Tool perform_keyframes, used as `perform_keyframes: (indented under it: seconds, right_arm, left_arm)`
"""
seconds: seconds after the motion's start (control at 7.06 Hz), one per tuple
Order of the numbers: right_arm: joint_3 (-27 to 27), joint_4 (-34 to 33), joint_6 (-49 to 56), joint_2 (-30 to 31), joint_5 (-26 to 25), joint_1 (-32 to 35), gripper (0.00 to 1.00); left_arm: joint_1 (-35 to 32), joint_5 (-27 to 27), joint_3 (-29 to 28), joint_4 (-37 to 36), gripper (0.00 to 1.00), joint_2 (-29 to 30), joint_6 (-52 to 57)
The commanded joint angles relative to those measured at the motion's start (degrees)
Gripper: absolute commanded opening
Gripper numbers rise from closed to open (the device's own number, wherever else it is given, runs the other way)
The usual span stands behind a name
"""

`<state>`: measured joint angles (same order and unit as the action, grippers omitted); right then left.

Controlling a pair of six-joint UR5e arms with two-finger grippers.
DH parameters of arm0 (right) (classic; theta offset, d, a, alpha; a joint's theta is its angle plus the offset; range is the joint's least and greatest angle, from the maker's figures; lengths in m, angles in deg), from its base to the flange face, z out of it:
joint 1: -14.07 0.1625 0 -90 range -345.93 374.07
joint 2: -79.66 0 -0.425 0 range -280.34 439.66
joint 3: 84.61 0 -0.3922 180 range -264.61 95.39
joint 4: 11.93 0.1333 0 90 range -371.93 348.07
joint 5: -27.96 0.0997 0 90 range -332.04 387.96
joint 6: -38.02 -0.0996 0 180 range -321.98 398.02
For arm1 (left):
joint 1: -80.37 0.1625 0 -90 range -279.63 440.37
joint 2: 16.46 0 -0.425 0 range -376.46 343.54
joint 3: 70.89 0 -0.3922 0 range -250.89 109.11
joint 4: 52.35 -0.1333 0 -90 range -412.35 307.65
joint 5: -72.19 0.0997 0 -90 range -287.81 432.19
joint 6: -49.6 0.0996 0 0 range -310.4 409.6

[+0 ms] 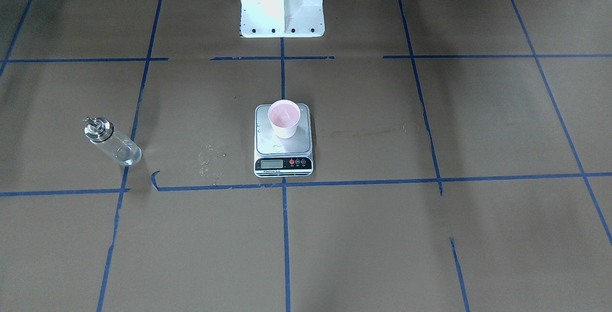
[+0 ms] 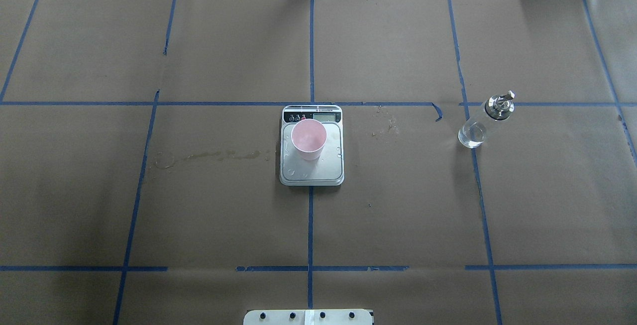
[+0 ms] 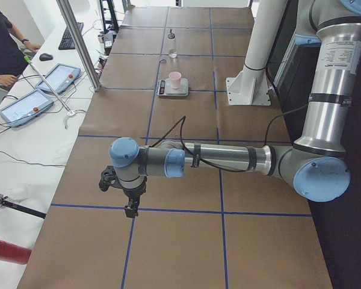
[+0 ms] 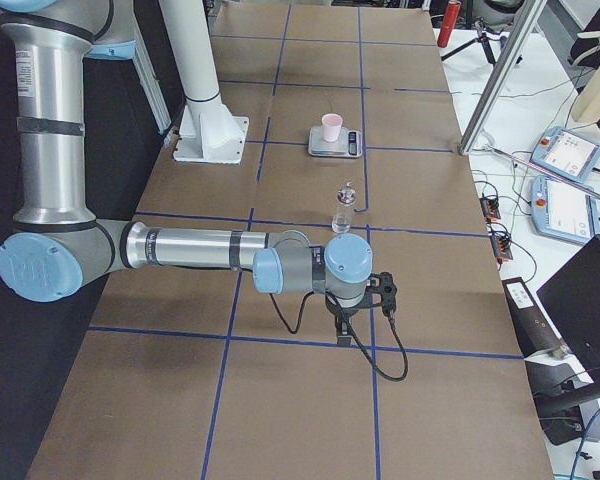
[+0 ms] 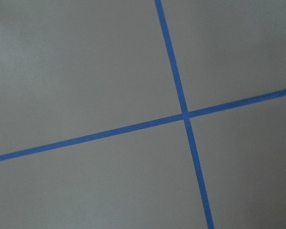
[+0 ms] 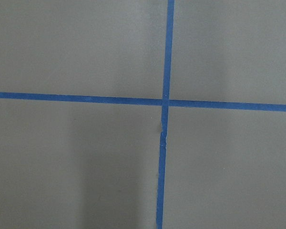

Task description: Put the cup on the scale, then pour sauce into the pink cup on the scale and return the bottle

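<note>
Left pincer (image 3: 131, 209) and right pincer (image 4: 342, 335) are held above brown tabletop (image 2: 199, 205); their opening cannot be told. Pink-lined paper cup (image 2: 308, 138) is set on silver-grey scale (image 2: 312, 173), clear glass bottle (image 2: 477, 128) at three o'clock overhead.

The table (image 2: 224, 190) is brown, marked with a grid of blue tape lines (image 2: 310, 225). The scale (image 2: 312, 174) has a silver-grey platform and a black front strip with one red button; the cup (image 2: 308, 138) is white outside, pale pink inside. The bottle (image 2: 480, 124) is clear glass with a shiny metal cap; the arms (image 3: 228, 158) are silver with light-blue joint caps.
</note>
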<state>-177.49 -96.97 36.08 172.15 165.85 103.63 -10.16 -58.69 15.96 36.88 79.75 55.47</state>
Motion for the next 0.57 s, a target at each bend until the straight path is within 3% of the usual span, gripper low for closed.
perform_keyframes:
  seconds: [0.0,0.42]
  right_arm:
    - [0.2,-0.1,-0.1,0.1,0.0,0.0,1.00]
    - [0.0,0.5,-7.9,0.0,0.0,0.0,1.00]
  left_arm:
    - [0.0,-0.2,0.7,0.2,1.00,-0.3,-1.1]
    - [0.0,-0.5,0.7,0.2,1.00,-0.5,-1.1]
